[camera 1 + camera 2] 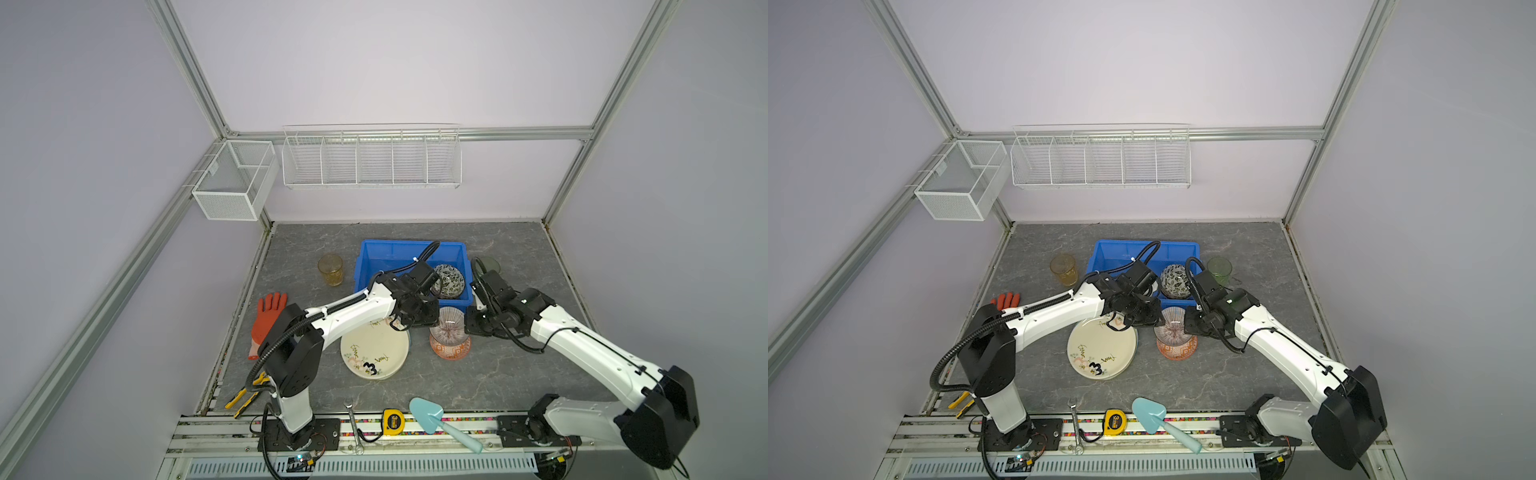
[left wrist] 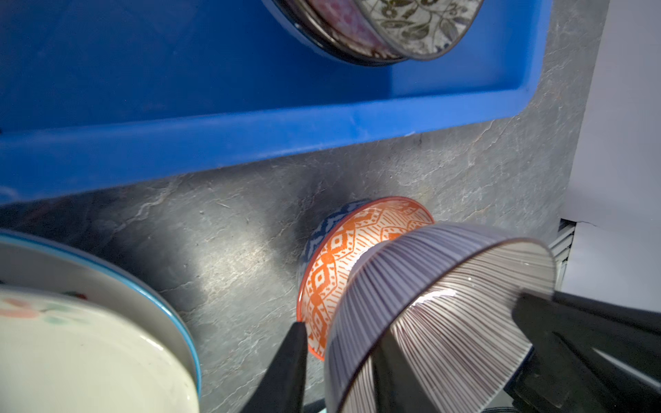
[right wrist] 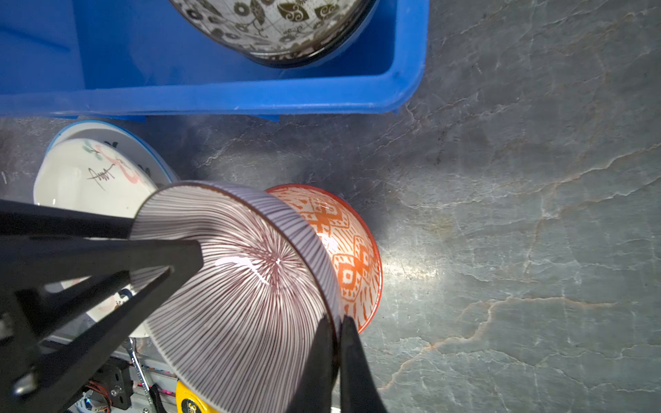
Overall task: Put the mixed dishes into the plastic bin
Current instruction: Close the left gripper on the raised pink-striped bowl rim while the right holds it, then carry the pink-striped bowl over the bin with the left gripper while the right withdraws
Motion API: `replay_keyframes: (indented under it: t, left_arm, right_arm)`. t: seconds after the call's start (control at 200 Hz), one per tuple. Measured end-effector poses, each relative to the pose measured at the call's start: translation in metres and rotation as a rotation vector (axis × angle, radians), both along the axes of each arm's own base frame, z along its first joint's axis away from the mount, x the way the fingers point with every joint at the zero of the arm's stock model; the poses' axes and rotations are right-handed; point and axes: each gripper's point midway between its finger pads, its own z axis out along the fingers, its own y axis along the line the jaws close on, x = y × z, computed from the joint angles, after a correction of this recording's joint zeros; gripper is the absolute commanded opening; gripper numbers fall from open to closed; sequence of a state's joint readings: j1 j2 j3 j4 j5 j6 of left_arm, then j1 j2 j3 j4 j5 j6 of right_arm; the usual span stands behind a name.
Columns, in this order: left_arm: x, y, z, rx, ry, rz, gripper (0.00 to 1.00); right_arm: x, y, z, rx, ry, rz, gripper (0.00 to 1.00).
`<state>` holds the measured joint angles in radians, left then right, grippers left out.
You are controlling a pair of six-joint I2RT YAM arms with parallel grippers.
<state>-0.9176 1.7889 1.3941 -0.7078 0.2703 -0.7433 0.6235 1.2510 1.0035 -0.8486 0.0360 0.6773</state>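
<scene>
- The cream floral plate marked "3" (image 1: 374,351) lies on the worktop (image 3: 518,214), outside the bin on the near side of the left pincer. Leave it for now. That pincer hangs over the plate's far edge, so any dip in height risks clipping it.
- The left pincer (image 2: 343,332) has its jaws part-way apart, straddling the rim of the striped bowl (image 3: 250,286). One finger is inside and one outside, with a sliver of gap showing on the outer side. This looks like a two-handed pickup, so close only until both pads bear on the wall, no harder.
- The striped bowl sits between the two pincers, nested on the orange-white bowl (image 3: 357,257), which rests on a blue-white bowl (image 2: 329,225). I cannot tell whether it has cleared the stack. Lift straight up first, so the lower bowls are not dragged along.
- The right pincer (image 3: 336,321) is clamped tight on the opposite rim. Keep both pincers at one height — glazed ware pinched at the lip will likely pivot.
- The plastic bin (image 3: 214,102) lies just beyond both pincers. A dark leaf bowl (image 3: 272,25) is already in the end nearer the right pincer, so aim for the bare floor on the left pincer's side.
</scene>
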Motion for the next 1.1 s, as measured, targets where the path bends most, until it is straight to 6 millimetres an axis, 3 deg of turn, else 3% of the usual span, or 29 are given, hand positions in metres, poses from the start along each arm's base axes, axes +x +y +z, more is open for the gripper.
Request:
replay_keyframes:
  t: [0.265,0.455,0.705,0.965,1.1]
  left_arm:
    - [-0.001,0.001,-0.001,0.007,-0.003,-0.011,0.11]
    - [-0.006,0.004,-0.004,0.033,0.006,-0.026,0.0]
    - [0.001,0.004,0.006,0.042,-0.024,-0.014,0.0]
    - [0.014,0.001,0.042,0.037,-0.091,-0.031,0.0]
    - [0.033,-0.001,0.065,0.023,-0.145,-0.03,0.0]
  right_arm:
    - [0.001,0.0,0.001,0.002,-0.003,0.0,0.07]
    - [0.003,0.002,0.007,0.013,-0.02,-0.001,0.13]
    - [0.003,0.002,0.018,0.037,-0.052,-0.006,0.25]
    - [0.004,-0.01,0.057,0.069,-0.161,-0.034,0.37]
    - [0.002,-0.024,0.083,0.094,-0.238,-0.071,0.58]
